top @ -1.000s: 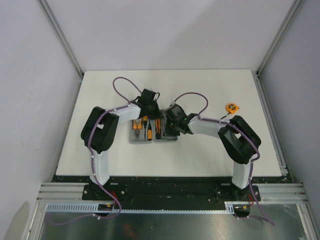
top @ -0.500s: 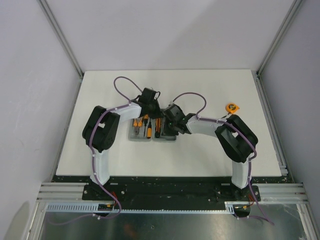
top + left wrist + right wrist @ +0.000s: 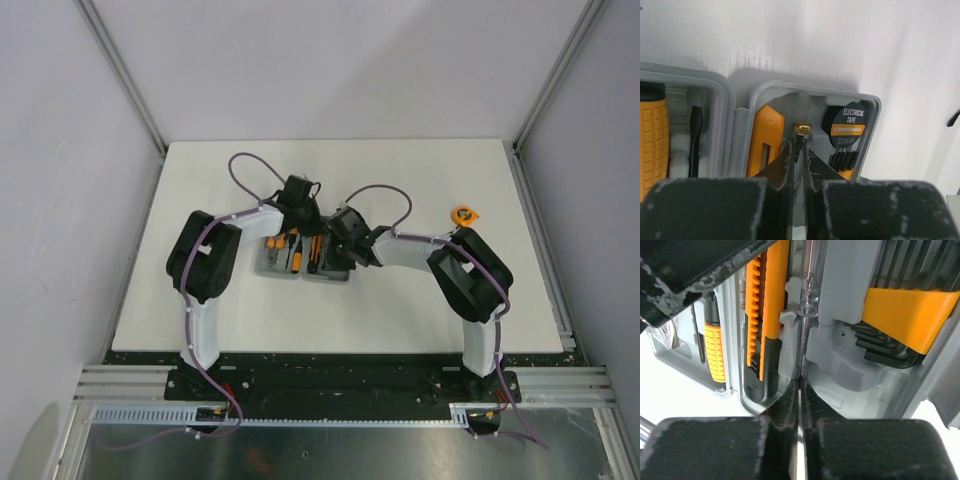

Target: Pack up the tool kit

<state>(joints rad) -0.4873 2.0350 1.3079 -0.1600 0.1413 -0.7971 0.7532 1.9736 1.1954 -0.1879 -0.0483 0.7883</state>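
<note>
Drift leftward: left gripper [image 3: 799,148] nipped the tester screwdriver [image 3: 801,129]; right gripper [image 3: 800,385], shut empty at four o'clock, apparently edged in to seat it.

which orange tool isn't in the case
The tape measure: it sits alone on the bare table, well to the right of the grey case. The other orange tools, such as the knife, lie in the case's slots.

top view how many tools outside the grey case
1: an orange tape measure on the white table, right of the flat grey plastic case, beyond the right arm. That arm and the left arm cover part of the table; more may be hidden.
</note>
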